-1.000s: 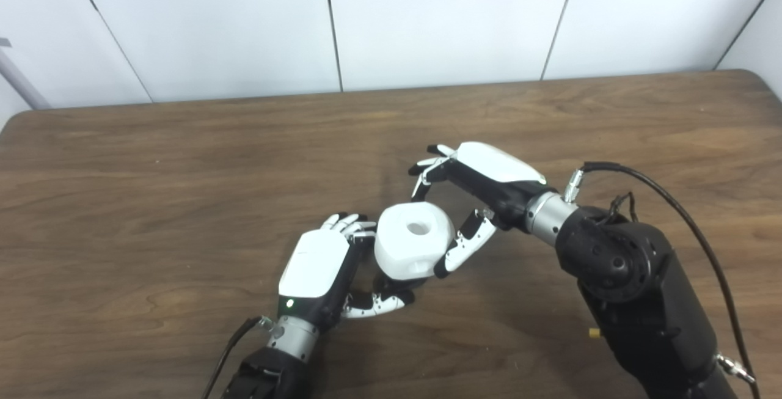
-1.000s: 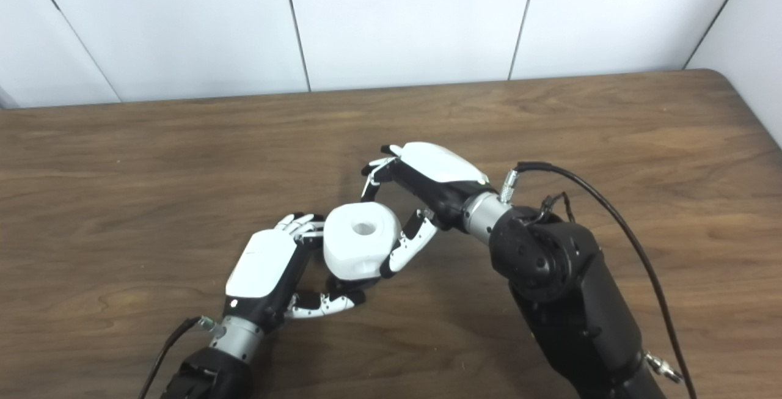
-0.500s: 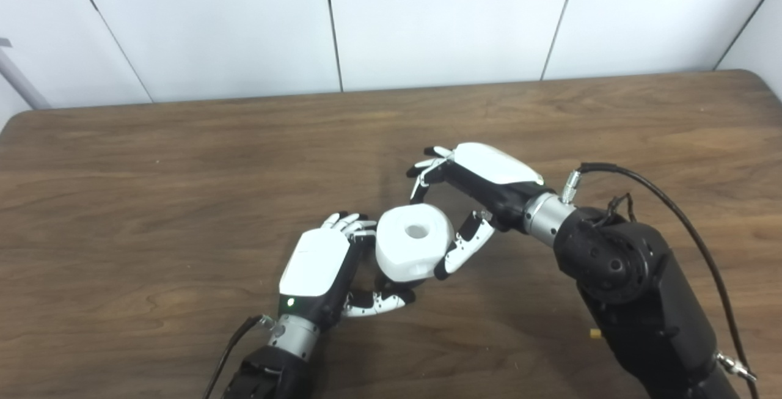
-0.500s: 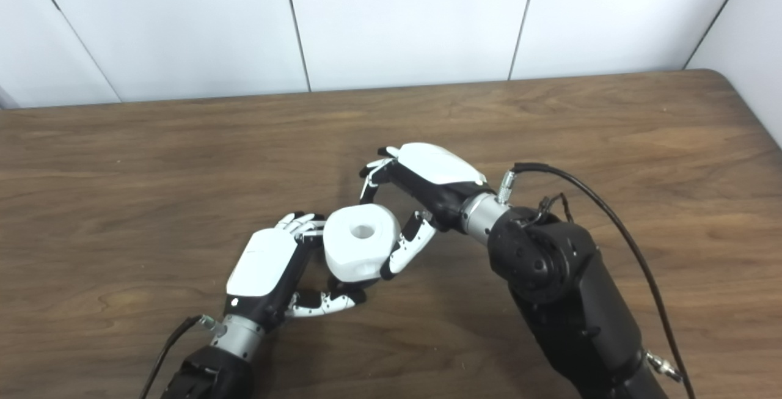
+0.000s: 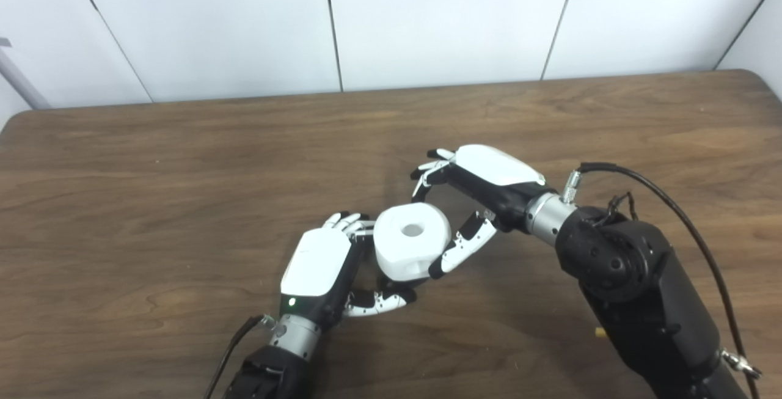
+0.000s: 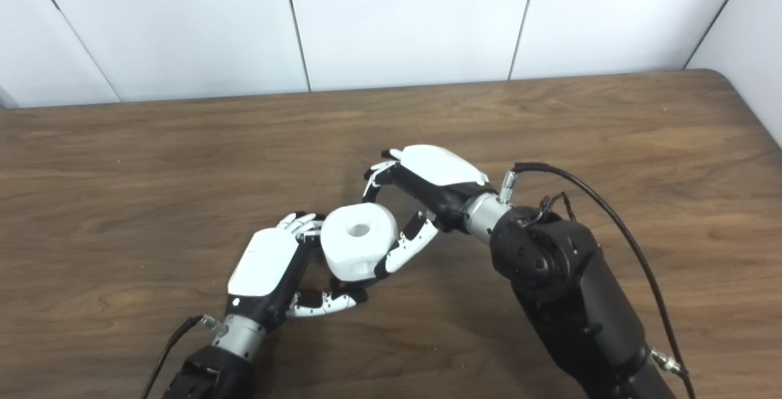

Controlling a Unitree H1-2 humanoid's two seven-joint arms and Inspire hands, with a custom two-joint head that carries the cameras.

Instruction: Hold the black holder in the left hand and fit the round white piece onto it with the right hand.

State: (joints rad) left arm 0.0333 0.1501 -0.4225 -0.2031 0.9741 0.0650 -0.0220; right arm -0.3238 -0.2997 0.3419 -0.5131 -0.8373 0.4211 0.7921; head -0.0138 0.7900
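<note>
The round white piece (image 5: 410,240), with a hole in its top, sits in the grasp of my left hand (image 5: 316,266), low over the table. The left fingers and thumb curl around something dark under the piece. That dark thing is the black holder, which is almost wholly hidden. My right hand (image 5: 486,182) hovers just to the right of the piece. Its fingers (image 5: 427,173) arch above and behind the piece, one fingertip at its back edge. Its thumb (image 5: 459,249) rests against the piece's lower right side. In the right eye view the white piece (image 6: 359,241) looks seated, tilted slightly.
The brown wooden table (image 5: 183,161) runs to a white panelled wall behind. A black cable (image 5: 660,191) loops off the right forearm. A grey pole (image 5: 18,81) stands at the far left edge.
Very little: the white piece has shifted a touch to the left, the left hand hardly at all. The right hand has followed slightly, its thumb still against the piece.
</note>
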